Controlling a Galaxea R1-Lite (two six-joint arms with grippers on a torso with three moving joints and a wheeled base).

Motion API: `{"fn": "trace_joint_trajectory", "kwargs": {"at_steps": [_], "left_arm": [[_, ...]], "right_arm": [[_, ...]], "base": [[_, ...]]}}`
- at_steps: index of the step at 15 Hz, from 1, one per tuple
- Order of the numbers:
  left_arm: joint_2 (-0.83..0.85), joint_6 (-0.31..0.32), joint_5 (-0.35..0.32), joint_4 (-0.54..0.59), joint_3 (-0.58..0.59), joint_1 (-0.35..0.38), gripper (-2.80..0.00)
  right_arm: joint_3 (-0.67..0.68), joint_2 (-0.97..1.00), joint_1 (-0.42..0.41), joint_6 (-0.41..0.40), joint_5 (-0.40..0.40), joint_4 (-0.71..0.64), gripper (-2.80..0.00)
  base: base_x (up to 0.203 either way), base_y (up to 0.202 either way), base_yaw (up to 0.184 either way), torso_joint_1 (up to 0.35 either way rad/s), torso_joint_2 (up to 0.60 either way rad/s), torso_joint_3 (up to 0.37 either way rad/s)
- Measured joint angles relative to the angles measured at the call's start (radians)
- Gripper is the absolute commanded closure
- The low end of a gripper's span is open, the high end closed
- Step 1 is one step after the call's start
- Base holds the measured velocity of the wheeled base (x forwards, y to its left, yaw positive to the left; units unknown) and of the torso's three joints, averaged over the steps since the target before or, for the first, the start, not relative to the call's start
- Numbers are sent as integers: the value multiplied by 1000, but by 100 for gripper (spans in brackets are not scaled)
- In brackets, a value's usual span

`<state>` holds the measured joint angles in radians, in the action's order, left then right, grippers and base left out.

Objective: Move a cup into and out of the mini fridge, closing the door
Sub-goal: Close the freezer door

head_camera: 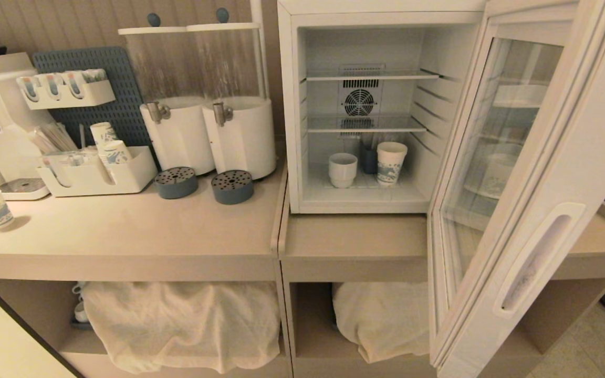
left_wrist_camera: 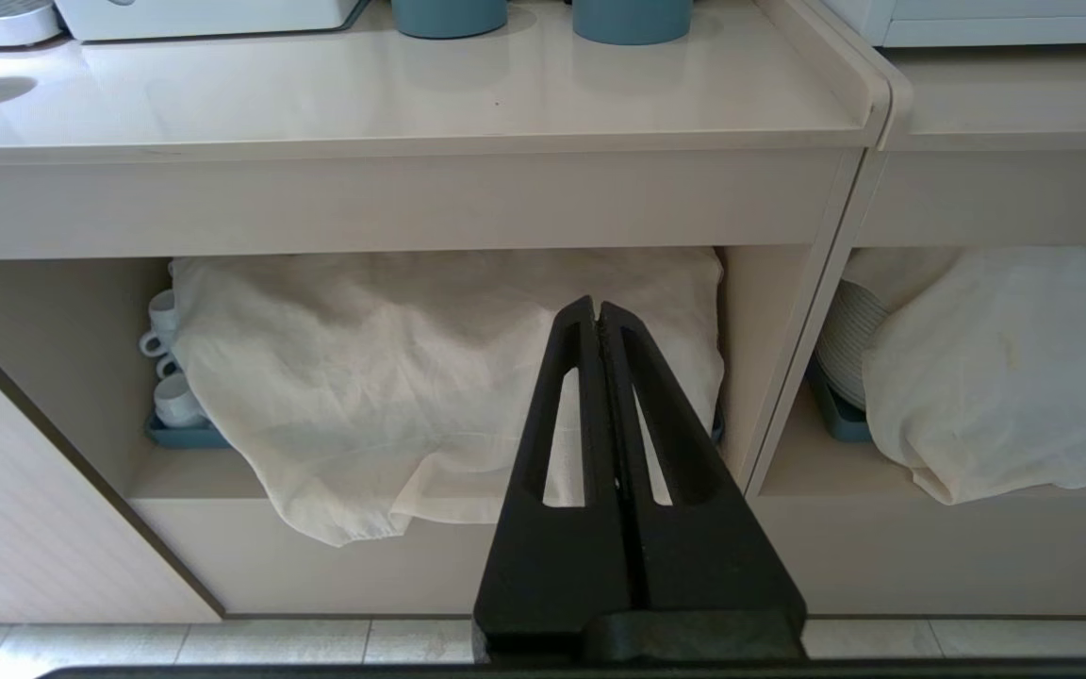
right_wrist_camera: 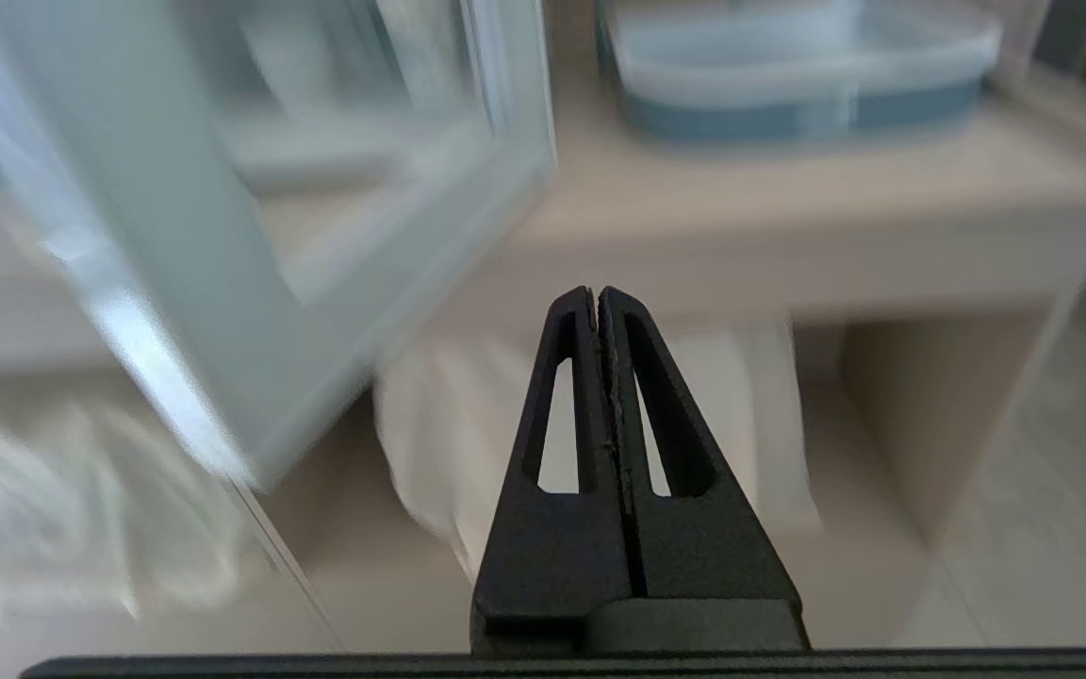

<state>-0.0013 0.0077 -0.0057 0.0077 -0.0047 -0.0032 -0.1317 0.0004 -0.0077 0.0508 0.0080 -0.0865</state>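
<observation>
Both jaws shut, cup [head_camera: 342,169] in fridge [head_camera: 360,31]

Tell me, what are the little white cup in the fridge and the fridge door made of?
The cup looks like smooth glazed ceramic: thick rim, plain white. The door seems to be clear glass, since you see through it, set in a pale white frame, probably plastic.
</observation>
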Motion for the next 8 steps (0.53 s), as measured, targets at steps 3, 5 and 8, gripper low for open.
{"fn": "trace_joint_trajectory", "kwargs": {"at_steps": [3, 5, 8], "left_arm": [[0, 0, 0, 0, 0, 0, 0], [0, -1, 0, -1, 0, 0, 0], [0, -7, 0, -3, 1, 0, 0]], "right_arm": [[-220, 31, 0, 25, 15, -131, 0], [-327, 121, 4, 82, 18, -151, 0], [-465, 346, 28, 206, 19, -151, 0]], "base": [[0, 0, 0, 0, 0, 0], [0, 0, 0, 0, 0, 0], [0, 0, 0, 0, 0, 0]]}}
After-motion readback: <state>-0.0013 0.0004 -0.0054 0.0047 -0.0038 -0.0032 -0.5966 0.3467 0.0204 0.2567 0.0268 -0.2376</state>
